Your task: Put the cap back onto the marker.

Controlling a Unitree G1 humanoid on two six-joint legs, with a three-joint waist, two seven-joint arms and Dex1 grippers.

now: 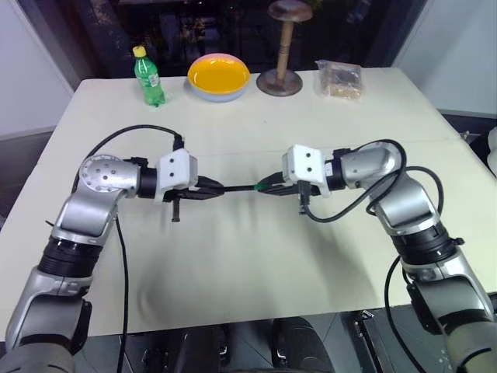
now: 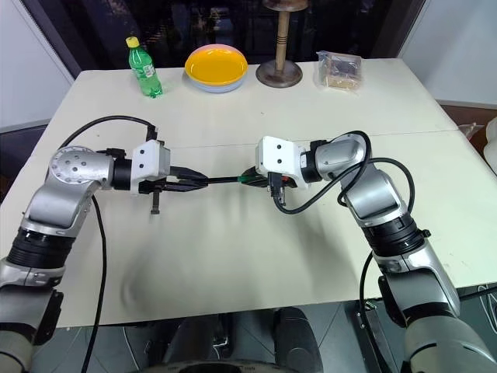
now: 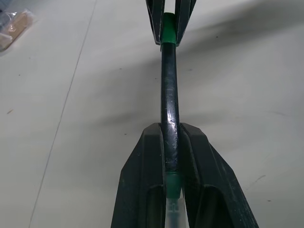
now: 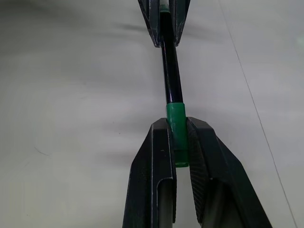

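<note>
One marker (image 1: pixel 241 187) spanned mid-desk (image 1: pixel 248 256) — left gripper (image 1: pixel 215 187) pinched its barrel, right gripper (image 1: pixel 268 186) pinched one cap (image 4: pixel 176 135), seated on its tip.

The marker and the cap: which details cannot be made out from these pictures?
- Whether the cap is fully seated on the marker: the cap itself hides the tip in the right wrist view.
- The marker's rear end: hidden between the left claw fingers, left wrist view.
- Any print on the marker: too small in the eye views.
- Contents of the clear packet: too small, left eye view.
</note>
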